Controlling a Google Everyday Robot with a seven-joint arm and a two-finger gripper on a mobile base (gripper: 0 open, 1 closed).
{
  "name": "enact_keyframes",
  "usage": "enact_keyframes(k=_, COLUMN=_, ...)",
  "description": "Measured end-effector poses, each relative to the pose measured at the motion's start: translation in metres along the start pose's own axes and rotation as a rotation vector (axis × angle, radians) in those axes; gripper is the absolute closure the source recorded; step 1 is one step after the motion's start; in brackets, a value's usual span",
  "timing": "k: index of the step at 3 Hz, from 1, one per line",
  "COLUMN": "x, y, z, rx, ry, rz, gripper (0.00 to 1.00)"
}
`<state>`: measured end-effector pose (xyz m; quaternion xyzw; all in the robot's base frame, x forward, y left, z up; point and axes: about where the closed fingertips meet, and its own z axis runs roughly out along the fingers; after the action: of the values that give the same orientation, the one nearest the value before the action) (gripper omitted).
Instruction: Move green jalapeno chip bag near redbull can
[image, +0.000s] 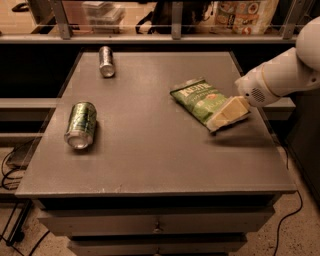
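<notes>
The green jalapeno chip bag (197, 98) lies flat on the grey table top (150, 145), right of the middle. The redbull can (106, 61), slim and silver-grey, lies on its side near the back edge of the table, left of the middle. My gripper (226, 116) comes in from the right on a white arm and sits low at the bag's near right corner, touching or overlapping its edge. The bag and the redbull can are far apart.
A fatter green-patterned can (81, 124) lies on its side near the table's left edge. A railing and shelf with packaged goods (245, 15) run behind the table. Drawers (155, 225) sit below the front edge. Cables lie on the floor at both sides.
</notes>
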<state>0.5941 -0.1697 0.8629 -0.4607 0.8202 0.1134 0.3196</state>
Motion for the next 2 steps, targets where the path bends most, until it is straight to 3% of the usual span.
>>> enact_keyframes(k=1, x=0.0039, y=-0.0019, z=0.02, rx=-0.026, ry=0.006, rz=0.038, gripper=0.18)
enact_keyframes(k=2, x=-0.0001, y=-0.0029, z=0.0246, rx=-0.019, ry=0.012, rz=0.045, gripper=0.41)
